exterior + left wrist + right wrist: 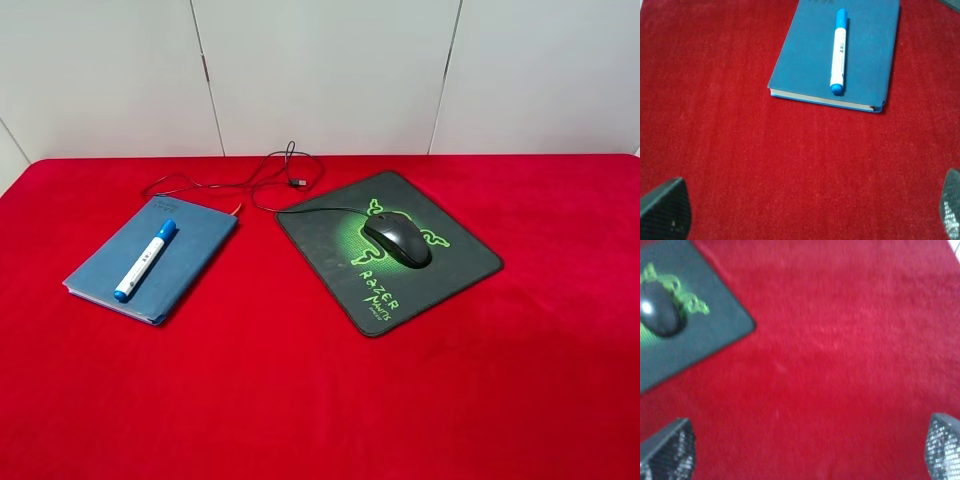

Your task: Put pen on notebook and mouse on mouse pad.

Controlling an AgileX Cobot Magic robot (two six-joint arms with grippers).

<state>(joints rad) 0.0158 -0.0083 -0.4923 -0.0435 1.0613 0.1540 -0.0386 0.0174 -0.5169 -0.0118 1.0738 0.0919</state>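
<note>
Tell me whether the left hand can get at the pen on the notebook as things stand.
Probably yes. The left hand is open above bare red cloth, and the pen lies uncovered on the notebook ahead of it, nothing between.

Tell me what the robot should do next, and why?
Probably nothing more than keeping both arms back. The pen already lies on the notebook, and the mouse sits on the mouse pad. Both sets of fingers are spread wide and empty over bare red cloth, so the job looks done.
</note>
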